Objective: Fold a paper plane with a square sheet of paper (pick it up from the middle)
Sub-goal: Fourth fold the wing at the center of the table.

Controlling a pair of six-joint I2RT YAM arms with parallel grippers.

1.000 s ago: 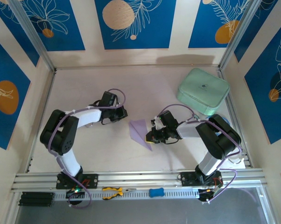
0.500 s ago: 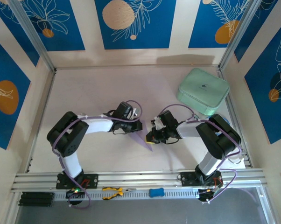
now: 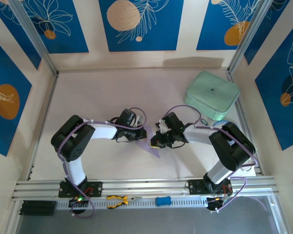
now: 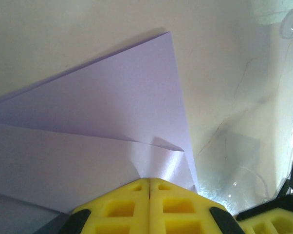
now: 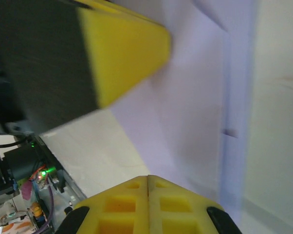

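Observation:
The pale lavender sheet of paper (image 3: 149, 144) lies flat on the table between both arms, folded into a pointed paper plane shape with layered flaps (image 4: 112, 102). My left gripper (image 3: 143, 133) is shut, its joined yellow tips (image 4: 150, 181) resting on the paper's surface near a fold corner. From the right, my right gripper (image 3: 155, 141) is also shut, with its tips (image 5: 147, 177) just above the paper's edge. The two grippers nearly meet over the paper; the left one's yellow finger (image 5: 124, 48) shows close by in the right wrist view.
A mint-green rounded case (image 3: 211, 95) sits at the back right. Yellow-handled pliers (image 3: 118, 199) and a small blue object (image 3: 162, 201) lie on the front rail. Side walls stand close on both sides of the table (image 3: 88, 92).
My left gripper swung right from beside the paper onto its left part and finished shutting. The right gripper rose slightly and stays shut. The paper stays flat.

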